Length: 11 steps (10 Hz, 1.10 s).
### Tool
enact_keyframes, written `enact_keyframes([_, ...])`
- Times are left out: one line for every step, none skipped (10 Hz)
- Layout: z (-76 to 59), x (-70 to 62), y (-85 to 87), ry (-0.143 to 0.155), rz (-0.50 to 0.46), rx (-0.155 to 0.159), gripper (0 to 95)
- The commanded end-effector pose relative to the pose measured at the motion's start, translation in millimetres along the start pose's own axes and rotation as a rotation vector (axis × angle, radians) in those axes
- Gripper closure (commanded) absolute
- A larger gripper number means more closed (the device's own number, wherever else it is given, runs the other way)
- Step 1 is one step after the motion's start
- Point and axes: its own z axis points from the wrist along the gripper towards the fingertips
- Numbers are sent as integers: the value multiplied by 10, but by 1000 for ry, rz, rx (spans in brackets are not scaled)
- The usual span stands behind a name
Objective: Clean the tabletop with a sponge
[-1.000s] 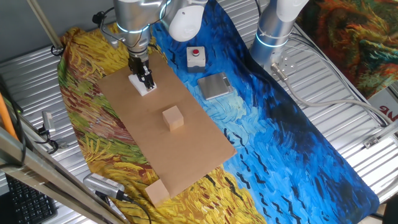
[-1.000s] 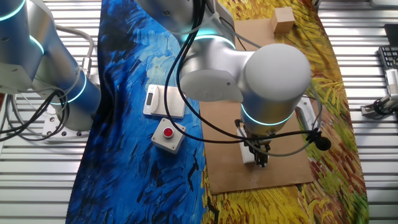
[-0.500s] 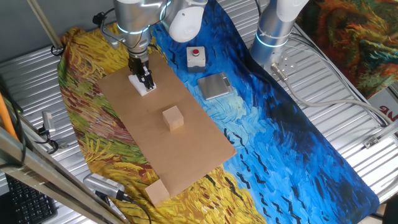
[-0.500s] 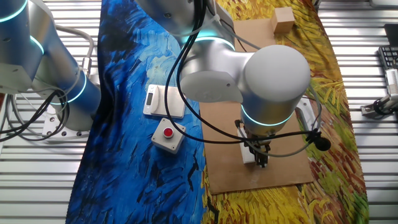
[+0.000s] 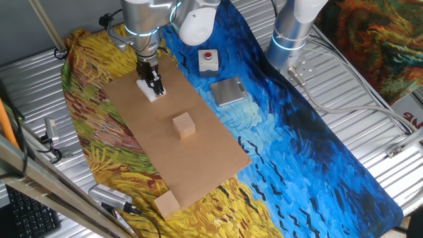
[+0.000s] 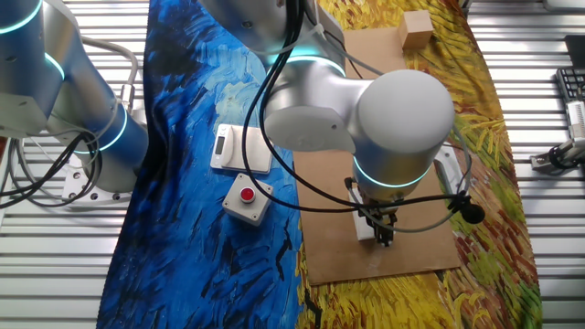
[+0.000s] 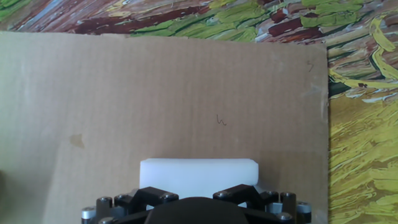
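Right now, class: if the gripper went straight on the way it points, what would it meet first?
The gripper points down, shut on the sponge; the sponge would press the tabletop first, if not touching already.

No legible text, brand, number or label appears in any of the three views.

- Tabletop (image 7: 186, 93): the hand view shows a small dark pen-like squiggle near the board's middle and a fainter mark near its top right corner. Neither reads as a definite letter or digit.
- White box (image 5: 209, 60): it carries a red button with no visible lettering.
- Right edge of one fixed view: a red-and-white object (image 5: 415, 119) shows part of what may be a printed character, cut off by the frame and unreadable.
- Grey flat device (image 6: 241, 149): a small dark panel, too small to read.
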Motion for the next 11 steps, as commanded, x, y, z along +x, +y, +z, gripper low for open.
enact_keyframes([9, 2, 2, 1, 0, -1, 0])
enact_keyframes([21, 2, 2, 0, -1, -3, 0])
enact_keyframes([38, 3, 2, -1, -1, -4, 0])
enact_keyframes([46, 4, 3, -2, -3, -5, 0])
enact_keyframes([45, 3, 2, -2, -4, -2, 0])
enact_keyframes([46, 3, 2, -1, -4, 2, 0])
enact_keyframes([46, 3, 2, 1, -5, 8, 0])
enact_keyframes([46, 3, 2, 2, -4, 8, 0])
enact_keyframes([46, 3, 2, 1, -5, 7, 0])
enact_keyframes([45, 3, 2, 0, -7, 6, 190])
enact_keyframes([43, 2, 2, -1, -7, 7, 190])
